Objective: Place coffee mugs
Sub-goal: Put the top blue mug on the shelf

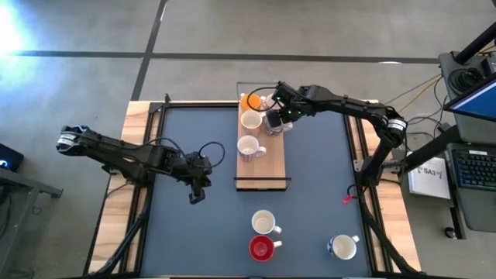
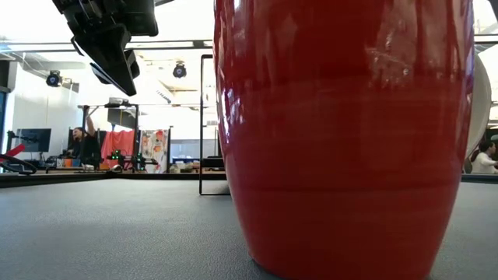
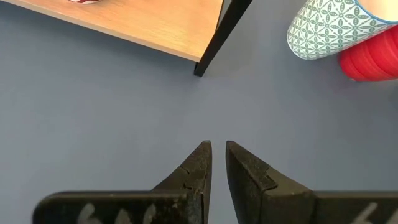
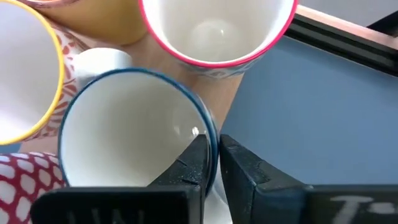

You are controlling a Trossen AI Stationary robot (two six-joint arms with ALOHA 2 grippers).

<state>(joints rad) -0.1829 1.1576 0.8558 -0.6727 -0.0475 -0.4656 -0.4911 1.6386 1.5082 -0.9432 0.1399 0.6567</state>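
Note:
On the wooden board [image 1: 267,167] at the table's middle stand an orange mug [image 1: 249,101] and two white mugs [image 1: 250,120] [image 1: 248,147]. My right gripper [image 1: 277,116] is at the board's far right, shut on a blue-rimmed white mug [image 4: 124,137], with a pink-rimmed mug [image 4: 217,31] and a yellow-rimmed mug [image 4: 25,81] close around it. My left gripper [image 1: 198,190] hangs shut over the grey table, left of the board's near end, touching nothing. On the near table stand a white mug [image 1: 265,223], a red mug [image 1: 262,248] and another white mug [image 1: 342,246]. My right gripper pinches the blue-rimmed mug's rim [image 4: 214,140], one finger [image 4: 193,162] inside the mug and the other outside its wall. The fingers come slanting down from the table's right. The mug is upright with its mouth up; its base is hidden, so I cannot tell whether it rests on the board.
The board's black end frame [image 1: 262,183] stands at its near edge, with its corner leg [image 3: 214,43] just ahead of my left gripper. The red mug [image 2: 342,140] fills the low view. Bare grey table lies to the left and right of the board.

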